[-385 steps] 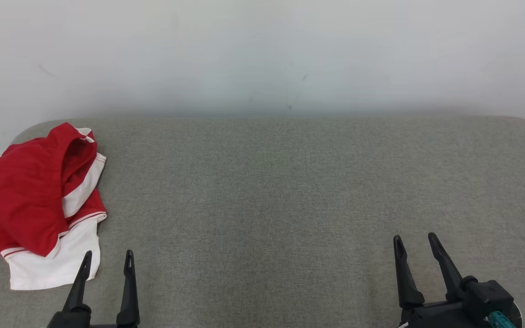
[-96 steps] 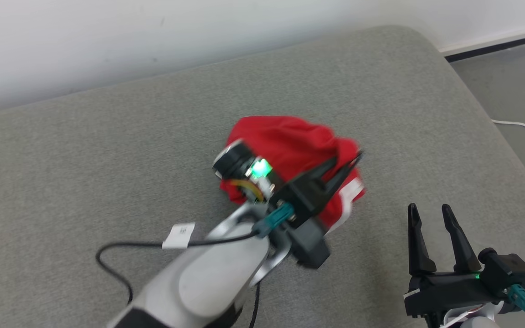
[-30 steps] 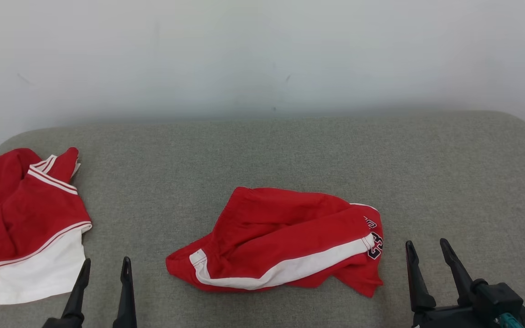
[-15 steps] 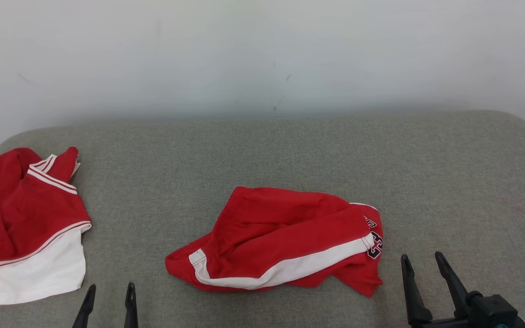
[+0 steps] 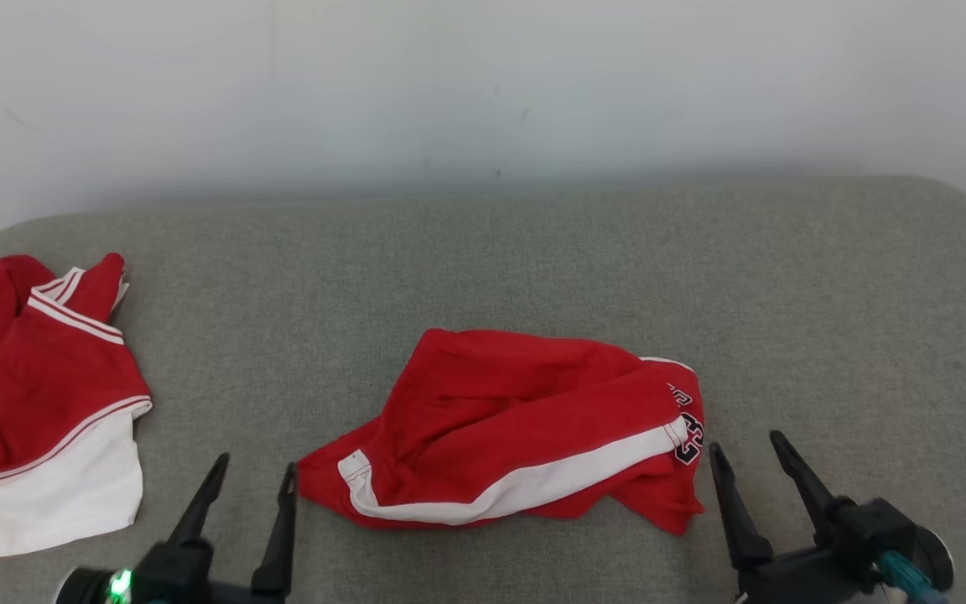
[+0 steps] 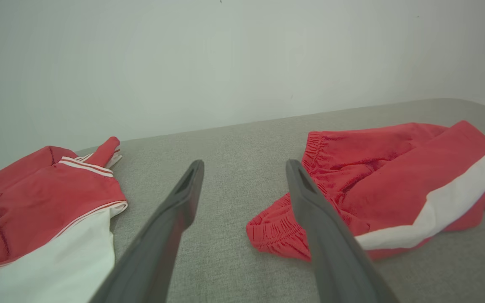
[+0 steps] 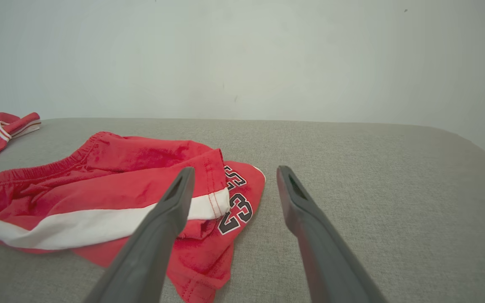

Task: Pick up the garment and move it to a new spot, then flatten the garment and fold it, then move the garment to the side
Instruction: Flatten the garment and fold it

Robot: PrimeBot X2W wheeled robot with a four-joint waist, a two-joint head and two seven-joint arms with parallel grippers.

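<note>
On cushion (image 5: 533, 252), shorts (image 5: 516, 411) sit btwn L pincer (image 5: 256, 461) & R pincer (image 5: 745, 440) (both agape).

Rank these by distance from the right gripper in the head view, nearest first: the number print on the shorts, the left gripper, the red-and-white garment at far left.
1. The number print, right end of the shorts, beside the right gripper.
2. The left gripper, lower left, beyond the shorts' other end.
3. The red-and-white garment, at the far left edge.
</note>
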